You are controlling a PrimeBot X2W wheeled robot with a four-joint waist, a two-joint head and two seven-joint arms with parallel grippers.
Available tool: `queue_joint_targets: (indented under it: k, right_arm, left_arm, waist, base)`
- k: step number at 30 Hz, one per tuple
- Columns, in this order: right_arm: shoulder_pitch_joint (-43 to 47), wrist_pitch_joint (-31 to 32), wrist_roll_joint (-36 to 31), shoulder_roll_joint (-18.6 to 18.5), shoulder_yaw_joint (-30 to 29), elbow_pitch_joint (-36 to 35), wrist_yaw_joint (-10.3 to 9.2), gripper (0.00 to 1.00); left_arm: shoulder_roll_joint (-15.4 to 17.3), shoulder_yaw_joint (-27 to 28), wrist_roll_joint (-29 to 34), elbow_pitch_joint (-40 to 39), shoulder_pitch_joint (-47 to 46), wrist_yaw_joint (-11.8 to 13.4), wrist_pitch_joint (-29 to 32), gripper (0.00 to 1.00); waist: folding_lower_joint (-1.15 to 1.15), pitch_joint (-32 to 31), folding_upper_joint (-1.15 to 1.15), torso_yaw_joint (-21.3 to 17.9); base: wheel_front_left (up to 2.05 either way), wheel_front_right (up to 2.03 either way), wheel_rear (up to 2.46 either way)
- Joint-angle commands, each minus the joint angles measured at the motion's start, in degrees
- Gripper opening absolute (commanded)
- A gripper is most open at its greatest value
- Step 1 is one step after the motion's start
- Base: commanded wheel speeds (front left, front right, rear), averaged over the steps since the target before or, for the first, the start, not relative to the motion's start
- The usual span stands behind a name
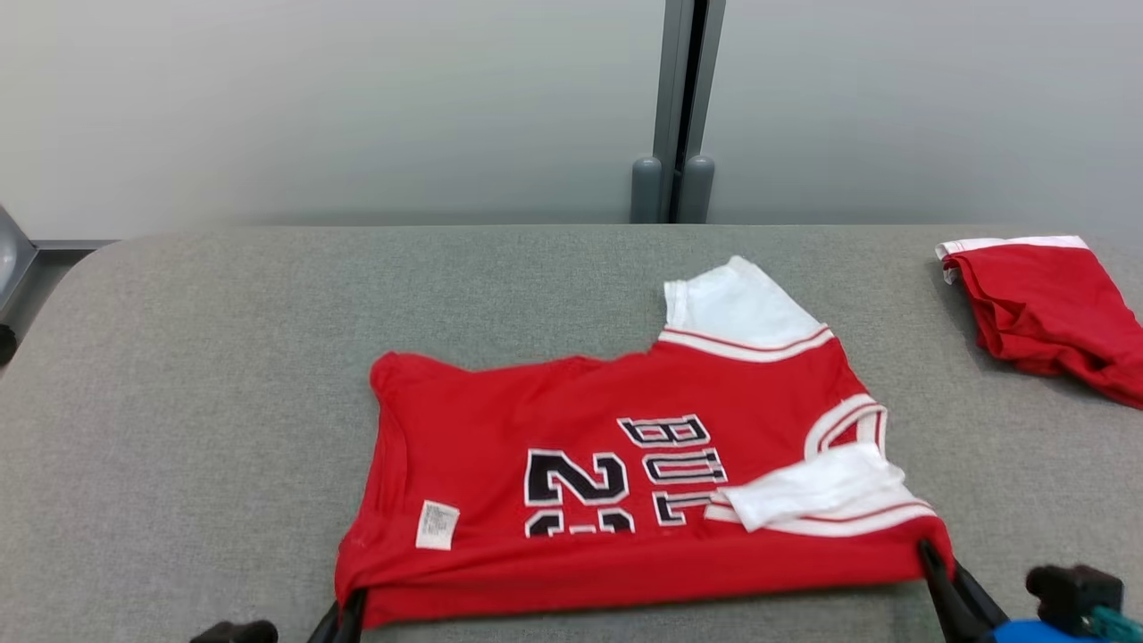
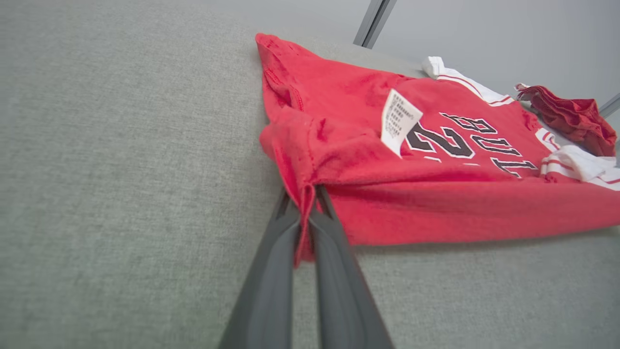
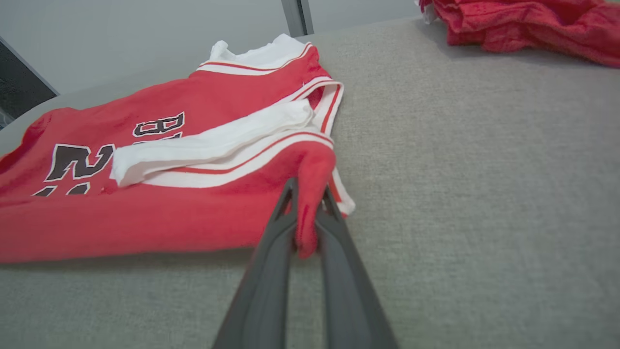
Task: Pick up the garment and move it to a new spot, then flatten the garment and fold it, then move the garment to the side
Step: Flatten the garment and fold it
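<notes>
Two red garments: one numbered jersey (image 1: 571, 420) at six o'clock, one crumpled piece (image 1: 1045, 313) at two o'clock. Two claws: left claw (image 1: 350, 612), right claw (image 1: 933, 561). One table (image 1: 223, 357).

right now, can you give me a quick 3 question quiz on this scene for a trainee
1. True or false: the left gripper and the right gripper are each shut on a near corner of the red jersey.
2. Where does the second red garment lie? A: at the far right of the table. B: under the jersey. C: at the table's left end.
3. Fill in: the white label on the jersey lies nearer the ___ gripper.

Key: 1 true; 2 A; 3 left.
</notes>
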Motion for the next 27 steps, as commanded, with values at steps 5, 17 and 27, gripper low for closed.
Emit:
queue_joint_targets:
  k: [5,17,27]
  right_arm:
    - [10.03,5.04,-2.40,1.35,-5.69,-10.69,0.01,0.00]
    - [16.49,11.70,-8.17,6.87,-11.61,-22.90,0.01,1.00]
    - [11.29,4.68,-14.37,7.22,-13.16,-26.79,0.01,1.00]
  left_arm:
    - [0.28,0.89,0.72,-2.75,4.67,1.64,0.00,0.00]
    - [-0.15,1.93,2.92,-5.83,5.89,4.08,-0.05,1.00]
    - [-1.26,10.52,10.70,-15.44,6.01,6.52,-0.09,1.00]
  waist:
    - [0.01,-0.77,0.01,-0.23]
    - [0.01,-1.11,0.01,-0.58]
    - [0.01,-1.77,0.01,-1.12]
  base:
    - [0.00,0.00,0.00]
    - [0.00,0.00,0.00]
    - [0.00,0.00,0.00]
